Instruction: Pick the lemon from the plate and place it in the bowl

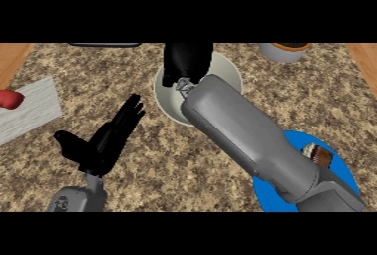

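Observation:
My right forearm [250, 139] stretches from the lower right up to the middle of the counter. My right hand [188, 60] hangs as a black mass over the white bowl [225, 67], covering its far-left part. No lemon shows anywhere; the hand hides whatever is under it. The blue plate [342, 169] lies at the lower right, half hidden by the forearm, with a small brown-and-white item [319, 154] on it. My left hand [106, 139] rests open at the lower left, fingers straight and pointing up-right, apart from the bowl.
A pale grey board [26, 114] lies at the left edge with a red object [9, 98] on it. A grey cup with brown contents [283, 51] stands at the back right. A dark flat object [103, 45] sits at the back edge.

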Available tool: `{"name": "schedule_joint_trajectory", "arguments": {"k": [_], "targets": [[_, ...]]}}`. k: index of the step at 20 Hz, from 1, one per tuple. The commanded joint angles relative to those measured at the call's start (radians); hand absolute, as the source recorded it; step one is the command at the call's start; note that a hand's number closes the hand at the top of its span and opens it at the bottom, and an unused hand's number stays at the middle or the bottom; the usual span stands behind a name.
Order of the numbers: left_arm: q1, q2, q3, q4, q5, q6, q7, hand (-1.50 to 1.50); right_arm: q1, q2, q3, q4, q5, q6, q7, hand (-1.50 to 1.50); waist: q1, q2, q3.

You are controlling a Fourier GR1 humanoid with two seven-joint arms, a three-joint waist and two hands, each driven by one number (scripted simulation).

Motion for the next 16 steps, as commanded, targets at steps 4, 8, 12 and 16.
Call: {"name": "schedule_joint_trajectory", "arguments": {"k": [4, 8, 12, 16], "targets": [[-0.009, 0.017, 0.005, -0.004, 0.01, -0.024, 0.018, 0.0, -0.057, 0.008, -0.089, 0.315, -0.063, 0.006, -0.048, 1.5, 0.023, 0.008, 0.0], [-0.033, -0.012, -0.007, 0.02, -0.016, 0.0, -0.01, 0.0, -0.013, 0.008, -0.18, 0.425, -0.094, -0.166, -0.073, -1.5, 0.024, 0.013, 0.0], [-0.034, 0.004, 0.017, 0.049, -0.001, -0.019, -0.022, 0.0, 0.014, 0.007, -0.261, 0.473, -0.139, -0.282, -0.264, -1.5, 0.011, 0.012, 0.001], [-0.017, -0.017, -0.007, 0.028, -0.017, -0.002, -0.016, 0.0, 0.047, 0.008, -0.338, 0.389, -0.227, -0.443, -0.369, -1.5, 0.011, 0.009, 0.002]]}}
